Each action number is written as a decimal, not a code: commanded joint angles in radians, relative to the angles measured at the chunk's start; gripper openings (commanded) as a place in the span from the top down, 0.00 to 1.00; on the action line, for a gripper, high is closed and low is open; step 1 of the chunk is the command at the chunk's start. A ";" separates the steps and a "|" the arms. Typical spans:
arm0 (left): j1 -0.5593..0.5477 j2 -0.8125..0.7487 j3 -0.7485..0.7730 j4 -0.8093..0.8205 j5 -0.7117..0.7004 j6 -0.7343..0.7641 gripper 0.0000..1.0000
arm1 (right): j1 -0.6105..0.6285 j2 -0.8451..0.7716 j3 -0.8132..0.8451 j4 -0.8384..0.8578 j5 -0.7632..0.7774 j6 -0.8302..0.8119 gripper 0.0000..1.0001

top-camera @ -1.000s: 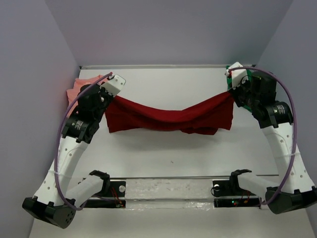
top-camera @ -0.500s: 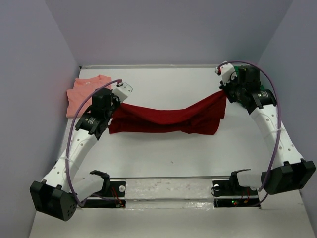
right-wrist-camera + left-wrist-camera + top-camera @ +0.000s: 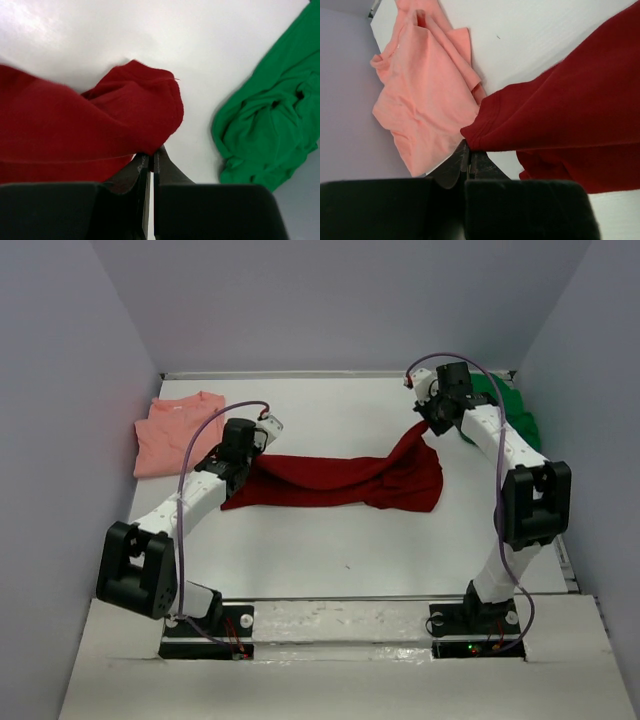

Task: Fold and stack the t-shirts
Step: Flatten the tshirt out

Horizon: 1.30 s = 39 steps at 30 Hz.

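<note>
The dark red t-shirt [image 3: 340,478] lies stretched in a long band across the middle of the table, its right end lifted. My left gripper [image 3: 250,454] is shut on its left hem edge [image 3: 480,137], with the jaws [image 3: 468,151] pinched together. My right gripper [image 3: 427,426] is shut on a bunched corner [image 3: 145,110] of the same shirt, and cloth drapes over its fingertips [image 3: 152,154]. The salmon pink t-shirt [image 3: 176,431] lies flat at the far left [image 3: 422,100]. Crumpled at the far right lies the bright green t-shirt [image 3: 508,406], also visible in the right wrist view [image 3: 265,135].
Grey walls close in the white table [image 3: 330,550] on the left, back and right. Both arm bases sit on the rail [image 3: 340,625] at the near edge. The right arm's elbow [image 3: 535,502] stands by the right wall.
Both arms have drawn inward. The red shirt, hanging sagged between them earlier, has come down onto the table in a narrower band. The green shirt is now uncovered.
</note>
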 commanded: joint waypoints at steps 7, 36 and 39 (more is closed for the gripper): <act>-0.005 0.240 0.123 0.266 -0.162 0.030 1.00 | -0.032 0.262 0.313 0.118 0.002 -0.012 1.00; -0.002 0.354 0.216 0.389 -0.405 0.093 0.18 | -0.051 0.268 0.336 0.174 0.128 0.006 0.14; 0.006 0.299 0.253 0.198 -0.245 0.044 0.28 | -0.051 0.244 0.303 0.176 0.134 0.012 0.14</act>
